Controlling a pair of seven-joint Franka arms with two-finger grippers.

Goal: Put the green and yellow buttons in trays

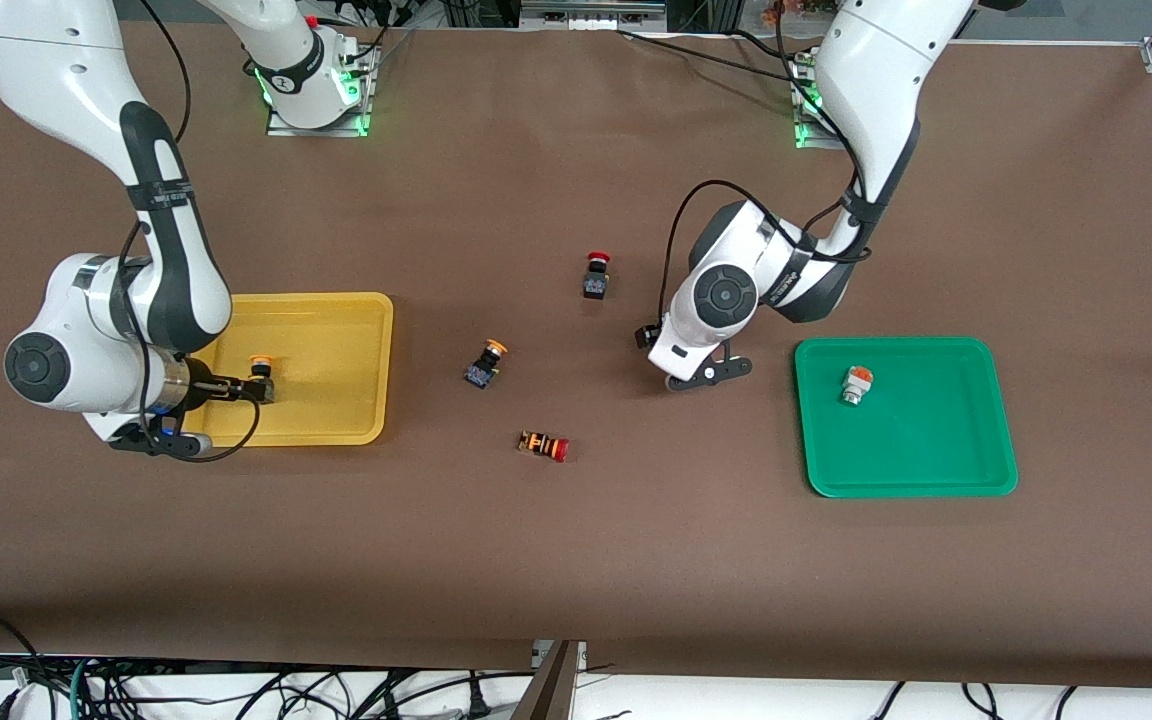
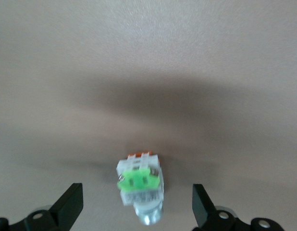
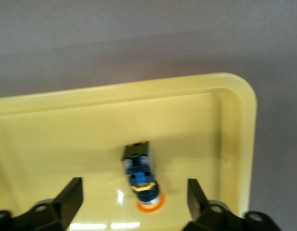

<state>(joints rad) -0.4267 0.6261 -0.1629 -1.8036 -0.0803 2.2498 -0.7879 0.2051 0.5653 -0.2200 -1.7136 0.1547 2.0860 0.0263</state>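
**A:** Where is the right gripper (image 3: 134, 188), starting at the right arm's end of the table?

**B:** It is low over the yellow tray (image 1: 336, 310). Its fingers (image 3: 71, 197) are spread wide and hold nothing. A yellow-capped button (image 3: 141, 178) lies on its side on the tray floor between them, touching neither finger.

**A:** And on the bare table (image 1: 576, 560), moving toward the left arm's end?

**B:** A second yellow-capped button (image 1: 485, 364) lies on its side just beside the yellow tray, on the tray's side that faces the left arm's end. A red-capped button with an orange-striped body (image 1: 544, 445) lies nearer to the front camera than that one. A red-capped black button (image 1: 595, 275) stands farther from the camera than both. All three are well apart from one another.

**A:** The left gripper (image 2: 136, 192)?

**B:** It hangs low over the table, between the red-capped black button and the green tray (image 1: 906, 470). Its fingers (image 2: 69, 202) are parted and grip nothing. In the left wrist view, a white button with a green face (image 2: 140, 185) lies on the table between them, clear of both. The arm hides that button in the front view.

**A:** And the green tray?

**B:** It holds one white-silver button with an orange face (image 1: 856, 385), in the part of the tray farther from the front camera.
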